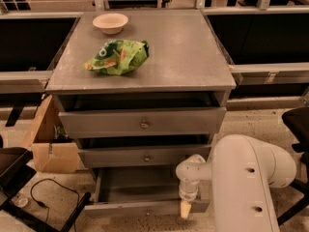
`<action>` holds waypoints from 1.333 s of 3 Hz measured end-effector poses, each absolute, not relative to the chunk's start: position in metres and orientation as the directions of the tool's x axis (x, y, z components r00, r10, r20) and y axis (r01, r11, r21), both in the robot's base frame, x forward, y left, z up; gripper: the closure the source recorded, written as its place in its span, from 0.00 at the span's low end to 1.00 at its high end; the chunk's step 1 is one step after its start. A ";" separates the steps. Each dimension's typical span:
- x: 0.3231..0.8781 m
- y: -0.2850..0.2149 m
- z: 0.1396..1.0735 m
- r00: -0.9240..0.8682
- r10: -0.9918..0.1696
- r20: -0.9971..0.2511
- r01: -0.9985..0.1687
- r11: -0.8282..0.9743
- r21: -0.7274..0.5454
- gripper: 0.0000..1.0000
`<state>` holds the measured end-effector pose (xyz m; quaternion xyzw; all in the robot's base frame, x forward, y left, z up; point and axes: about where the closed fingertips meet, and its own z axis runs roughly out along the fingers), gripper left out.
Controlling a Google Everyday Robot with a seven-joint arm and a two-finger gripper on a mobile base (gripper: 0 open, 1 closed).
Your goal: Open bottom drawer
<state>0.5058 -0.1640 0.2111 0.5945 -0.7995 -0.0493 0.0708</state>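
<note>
Grey bottom drawer [137,186] sits at the foot of the cabinet [169,47], lowest of three tiers, pulled well out. Flat front near the floor, shallow tray open to view. Knob visible from here. Gripper [185,210] hangs at the drawer front, right of centre, tip pointing down, touching or just beside the front's top edge; cannot tell whether it is clamped on anything

Judgement: task looks close to done, little travel likely left. To finish well:
- pull straight out along the runners, level, no sideways drag; the contact is off-centre and could skew the drawer and jam it
- slow near the end of travel so the tray does not leave its runners or drop to the floor
- keep the arm [251,178] clear of the middle drawer [145,157], which juts out a little above the wrist

Containers:
- bottom tray: the part in view looks bare; right front corner hidden behind the wrist
- middle drawer and top drawer [142,123]: both ajar, dark gaps only, contents not seen
- pale bowl [110,22]: back left of the cabinet top, looks empty
- green bag [117,57]: crumpled, in front of the bowl, apart from it
- cardboard box [50,141]: on the floor at the view's left, beside the cabinet, flaps open, contents unclear
</note>
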 end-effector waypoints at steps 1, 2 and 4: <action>0.506 -0.164 0.211 -0.283 -0.958 0.055 -0.944 0.288 0.163 0.00; 0.506 -0.165 0.208 -0.285 -0.957 0.050 -0.943 0.290 0.167 0.00; 0.469 -0.164 0.173 -0.315 -0.949 0.003 -0.914 0.304 0.268 0.19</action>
